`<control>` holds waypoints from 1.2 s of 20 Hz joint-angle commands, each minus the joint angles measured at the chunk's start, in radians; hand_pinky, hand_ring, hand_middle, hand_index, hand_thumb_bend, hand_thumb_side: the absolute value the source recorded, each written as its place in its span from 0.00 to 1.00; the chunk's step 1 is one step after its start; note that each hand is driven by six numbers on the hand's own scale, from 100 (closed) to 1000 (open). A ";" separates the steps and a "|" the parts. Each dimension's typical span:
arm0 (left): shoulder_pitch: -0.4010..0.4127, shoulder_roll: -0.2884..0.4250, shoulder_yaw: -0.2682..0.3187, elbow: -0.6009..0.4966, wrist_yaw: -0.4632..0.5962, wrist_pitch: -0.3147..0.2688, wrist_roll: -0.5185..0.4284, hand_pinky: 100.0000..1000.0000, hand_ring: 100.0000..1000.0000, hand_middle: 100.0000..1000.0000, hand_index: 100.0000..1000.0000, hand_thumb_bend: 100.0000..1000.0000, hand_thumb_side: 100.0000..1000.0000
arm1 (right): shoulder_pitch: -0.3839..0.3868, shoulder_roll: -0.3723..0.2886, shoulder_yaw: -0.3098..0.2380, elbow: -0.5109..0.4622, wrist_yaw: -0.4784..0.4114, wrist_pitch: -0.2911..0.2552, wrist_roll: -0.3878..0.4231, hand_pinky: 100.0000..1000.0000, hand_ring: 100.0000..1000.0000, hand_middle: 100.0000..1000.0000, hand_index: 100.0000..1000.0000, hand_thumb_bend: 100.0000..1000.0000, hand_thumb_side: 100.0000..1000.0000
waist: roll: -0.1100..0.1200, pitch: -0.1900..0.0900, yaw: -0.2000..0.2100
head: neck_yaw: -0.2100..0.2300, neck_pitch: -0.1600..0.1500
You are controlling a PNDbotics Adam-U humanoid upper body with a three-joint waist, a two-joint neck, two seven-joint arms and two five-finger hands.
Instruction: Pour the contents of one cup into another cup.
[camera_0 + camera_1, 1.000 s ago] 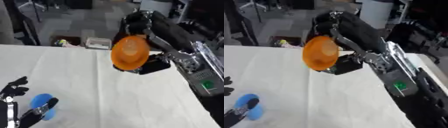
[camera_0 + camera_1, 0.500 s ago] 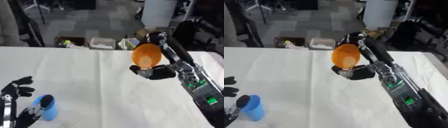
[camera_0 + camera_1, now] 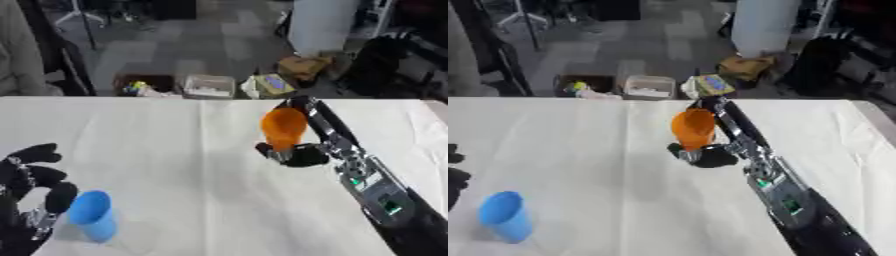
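— Where is the right hand (image 3: 302, 150) now?

— Out over the white table (image 3: 175, 150), near the far side. Its fingers are curled round the orange cup (image 3: 283, 128), with the thumb under it, so the hand is closed on the cup. The cup looks about upright, well above the cloth.

— Why does it hold the cup like this?

— I think to keep the contents inside, as long as the cup is not over the other one. That is only my guess.

— And the other cup?

— The blue cup (image 3: 92, 215) stands upright near the front left corner, well apart from the orange one. The left hand (image 3: 31, 175) is just beside it, fingers relaxed and open, holding nothing. Its fingers are clear of the cup. Perhaps this hand waits there to steady the blue cup.

— What can you not see?

— The inside of the orange cup, so I do not know what is in it, if anything. The left hand is cut by the picture's edge, and in the right eye view only a small part of it shows. Beyond the table there are boxes (image 3: 206, 85) on the floor, but they are too blurred to name further.
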 commanded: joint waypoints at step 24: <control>0.030 0.031 0.032 -0.031 0.108 -0.036 -0.008 0.47 0.47 0.54 0.70 0.98 0.78 | 0.022 -0.044 -0.095 -0.055 -0.024 -0.121 -0.031 0.65 0.77 0.74 0.81 0.94 0.30 | -0.005 -0.015 -0.023 | 0.022 -0.009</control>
